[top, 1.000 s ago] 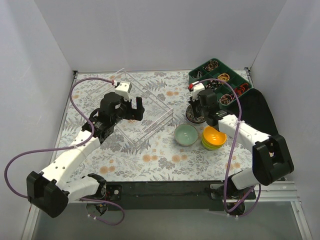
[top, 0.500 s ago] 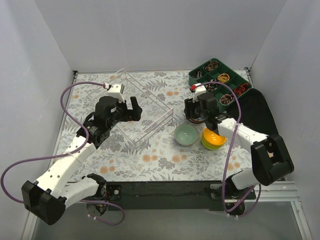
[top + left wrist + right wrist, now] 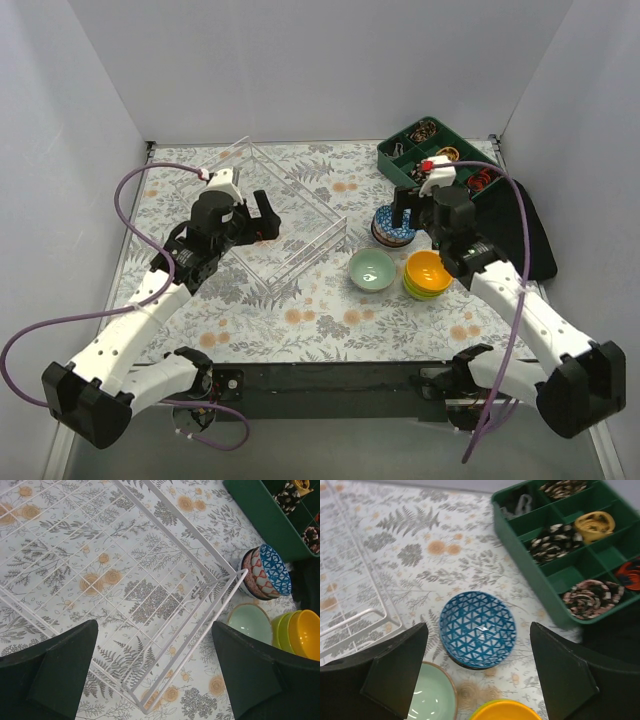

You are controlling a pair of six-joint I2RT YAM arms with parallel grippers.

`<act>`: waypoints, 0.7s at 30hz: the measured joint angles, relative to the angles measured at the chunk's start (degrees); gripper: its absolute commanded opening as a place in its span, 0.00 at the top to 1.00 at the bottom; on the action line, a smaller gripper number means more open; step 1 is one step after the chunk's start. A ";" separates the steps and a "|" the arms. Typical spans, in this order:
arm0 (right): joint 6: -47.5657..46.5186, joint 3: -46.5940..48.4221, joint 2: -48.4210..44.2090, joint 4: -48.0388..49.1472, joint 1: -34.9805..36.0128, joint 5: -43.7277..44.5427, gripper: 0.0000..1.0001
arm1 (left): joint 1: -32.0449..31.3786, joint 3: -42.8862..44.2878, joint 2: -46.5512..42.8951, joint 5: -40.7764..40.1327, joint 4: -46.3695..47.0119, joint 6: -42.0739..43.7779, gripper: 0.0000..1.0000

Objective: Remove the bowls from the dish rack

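Observation:
The clear dish rack [image 3: 310,215] lies left of centre, and no bowl shows inside it. My left gripper [image 3: 263,222] hovers open over the rack's wire floor [image 3: 125,580] with nothing between its fingers. To the right of the rack stands a stack of patterned bowls topped by a blue-white bowl [image 3: 393,228] [image 3: 477,628] [image 3: 272,570]. My right gripper [image 3: 413,210] hangs open just above that stack, clear of it. A pale mint bowl [image 3: 371,269] [image 3: 431,695] sits in front. An orange bowl [image 3: 428,270] [image 3: 304,634] rests nested in yellow-green bowls [image 3: 280,630].
A dark green compartmented tray [image 3: 440,160] [image 3: 555,580] of small items stands at the back right, close behind the bowl stack. A black cloth [image 3: 520,225] lies right of it. White walls close in the flowered table on three sides.
My right gripper has opened, let go of the blue-white bowl on the stack, and drawn up and to the right. My left gripper has shifted slightly left over the rack.

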 measured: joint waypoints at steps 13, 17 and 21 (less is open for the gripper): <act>-1.49 -2.12 -32.81 -17.16 -1.81 16.52 0.04 | 0.17 -2.95 -18.08 -10.56 -3.82 1.01 0.02; -1.49 -3.87 -42.29 -21.77 -1.81 18.25 0.05 | 0.17 -4.63 -28.04 -10.86 -4.59 1.92 0.02; -1.20 -4.94 -50.23 -24.37 -1.84 18.14 0.04 | 0.17 -6.38 -35.58 -12.15 -5.75 1.20 0.02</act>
